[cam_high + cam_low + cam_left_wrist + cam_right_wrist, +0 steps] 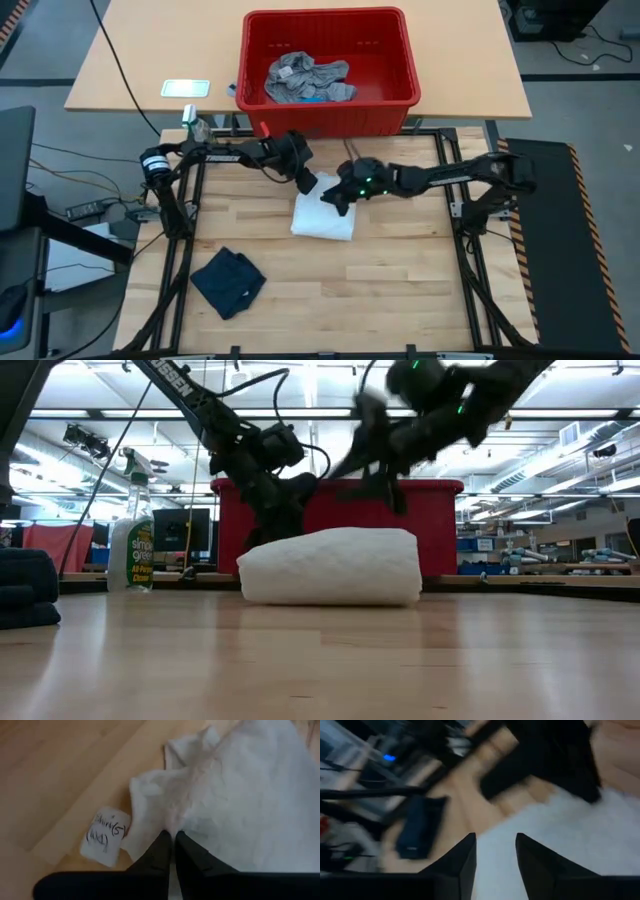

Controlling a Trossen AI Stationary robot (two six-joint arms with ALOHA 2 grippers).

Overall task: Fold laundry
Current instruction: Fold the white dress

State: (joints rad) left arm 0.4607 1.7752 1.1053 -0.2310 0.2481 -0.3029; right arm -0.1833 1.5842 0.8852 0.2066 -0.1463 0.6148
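Presently catalogued, largest item first.

Worktop (pixel 380 290): pale wooden butcher-block surface, carrying the folding work.

Red plastic basket (pixel 395 100): at the far edge, beyond the folding area; holds heather grey garments (pixel 305 78) in a loose heap with a scrap of bright blue among them.

White garment (pixel 325 215): mid-worktop, lying as a thick folded bundle. Judged light, soft and limp, smooth in texture; it should sag wherever unsupported, so it is best pinched at an edge or corner, through all layers. A handwritten cloth tag (pixel 105 836) lies at its corner.

Dark navy garment (pixel 228 282): near-left of the worktop, well apart from the white one, lying neatly folded; likewise soft.

Left gripper (pixel 173 840): fingers clenched together, tips at the white garment's far-left edge; whether any cloth is nipped between them cannot be told.

Right gripper (pixel 495 851): fingers parted, grasping nothing, hovering over the white garment's far-right part.

Spray bottle (pixel 131 530): off to the side, idle.
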